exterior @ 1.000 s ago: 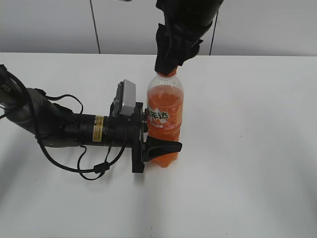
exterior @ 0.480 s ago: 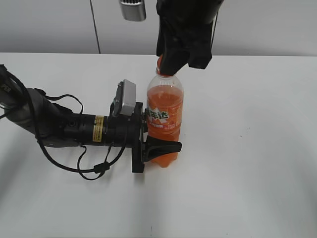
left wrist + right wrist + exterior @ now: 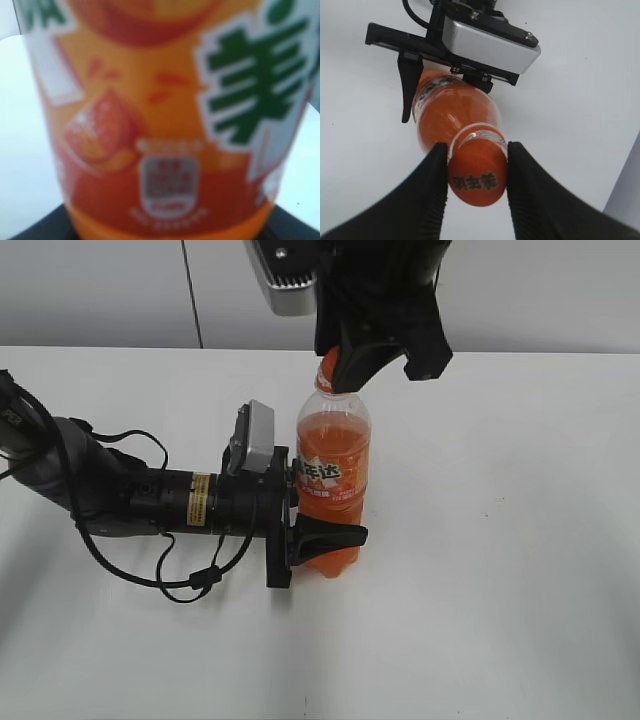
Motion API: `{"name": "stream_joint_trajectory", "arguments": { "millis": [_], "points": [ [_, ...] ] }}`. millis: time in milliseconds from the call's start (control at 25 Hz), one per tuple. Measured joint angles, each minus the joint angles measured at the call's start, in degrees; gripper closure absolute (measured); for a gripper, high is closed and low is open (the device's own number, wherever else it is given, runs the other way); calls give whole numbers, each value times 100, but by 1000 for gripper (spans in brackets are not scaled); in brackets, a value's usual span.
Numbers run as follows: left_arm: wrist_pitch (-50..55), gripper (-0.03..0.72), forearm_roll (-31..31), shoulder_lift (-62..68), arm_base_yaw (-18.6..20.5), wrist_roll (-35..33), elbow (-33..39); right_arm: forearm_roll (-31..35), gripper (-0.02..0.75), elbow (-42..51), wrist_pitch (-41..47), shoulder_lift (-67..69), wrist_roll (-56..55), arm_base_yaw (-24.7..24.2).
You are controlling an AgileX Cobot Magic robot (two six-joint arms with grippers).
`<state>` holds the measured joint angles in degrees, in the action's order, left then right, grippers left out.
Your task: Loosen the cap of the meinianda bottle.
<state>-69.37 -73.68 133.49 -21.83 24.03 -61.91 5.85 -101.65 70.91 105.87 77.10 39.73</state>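
Meinianda bottle (image 3: pixel 333 480) upright on the white counter (image 3: pixel 520 540), near the middle of the exterior view, orange drink filling most of the clear body, label with white-edged green characters facing the camera.

Left tool (image 3: pixel 322 536) lying low along the counter from the left, pinching the bottle's lower body: one dark finger (image 3: pixel 330 535) wrapped across the front of the bottle below the label, the other hidden behind it. Silver camera box (image 3: pixel 251 438) mounted on the wrist just left of the bottle, black cables (image 3: pixel 180 575) looping on the counter beneath the arm. Left wrist view filled almost wholly by the blurred label (image 3: pixel 160 120), orange with green-and-white characters and an orange-slice picture; dark edges of the tool just visible at the bottom corners.

Right tool (image 3: pixel 476 172) reaching down from above, pinching the cap (image 3: pixel 476 177). In the right wrist view, two ribbed black fingers (image 3: pixel 427 200) pressed against opposite sides of the orange cap, dark print legible on its top, clear neck and orange shoulder of the bottle below. In the exterior view, cap (image 3: pixel 325 367) mostly hidden by the black tool, only an orange sliver showing at its left edge above the clear neck.

Grey wall panels (image 3: pixel 100 290) behind the counter.
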Motion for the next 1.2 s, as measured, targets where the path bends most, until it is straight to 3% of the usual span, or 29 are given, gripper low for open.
{"name": "stream_joint_trajectory", "arguments": {
  "millis": [200,720,920,1200],
  "points": [
    [-5,297,-11,0,0,1,0,-427,466,0,2,-4,133,218],
    [-50,297,-72,0,0,-47,0,-542,467,0,-35,-398,-19,227],
    [-63,297,-98,0,0,-48,0,-585,468,0,-35,-558,-1299,227],
    [-68,297,-98,0,0,-58,0,-585,468,0,-40,-705,-4312,38]
  ]
}}
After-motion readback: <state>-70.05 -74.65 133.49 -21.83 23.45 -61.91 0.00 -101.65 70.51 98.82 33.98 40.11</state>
